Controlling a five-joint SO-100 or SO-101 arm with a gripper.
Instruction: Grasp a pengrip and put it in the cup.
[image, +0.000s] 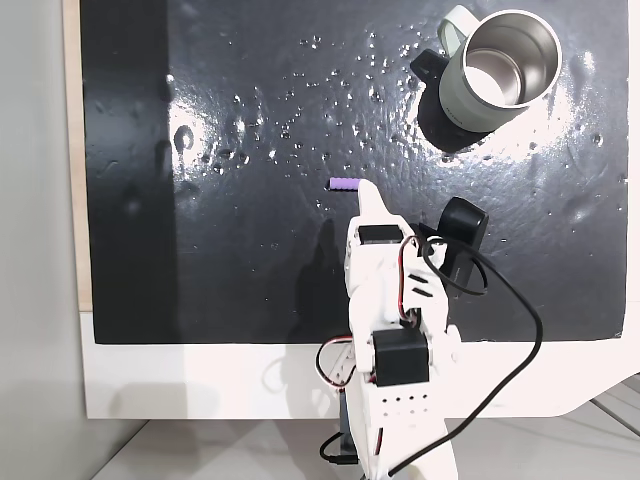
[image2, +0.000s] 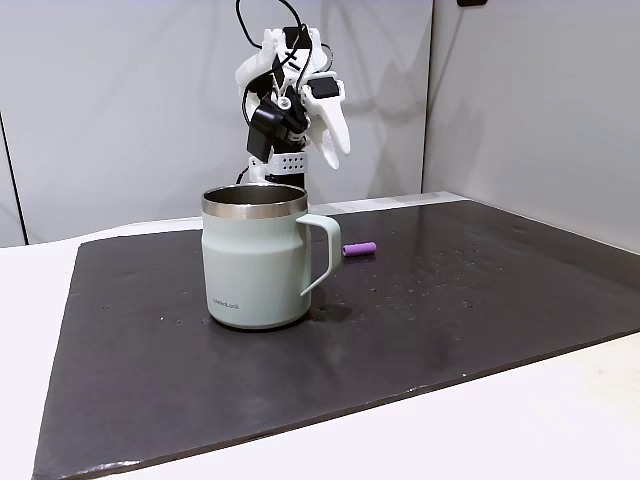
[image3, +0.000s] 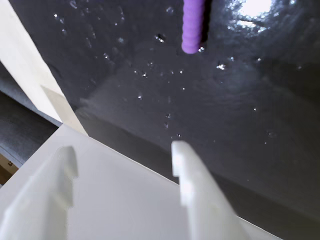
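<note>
Lying flat on the black mat (image: 250, 60), the pengrip (image: 343, 184) sits apart from the cup (image: 490, 75), which stands upright toward the mat's far right corner in a fixed view. The end effector (image3: 125, 155) hangs raised above the mat, fingers spread and empty, the pengrip (image3: 192, 25) just beyond its tips.

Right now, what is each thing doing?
pengrip: lying on its side on the mat, nothing holding it.
cup: standing upright, nothing inside, handle sticking out.
gripper: up in the air above the mat, fingers open, holding nothing.
mat: flat, shiny.
</note>
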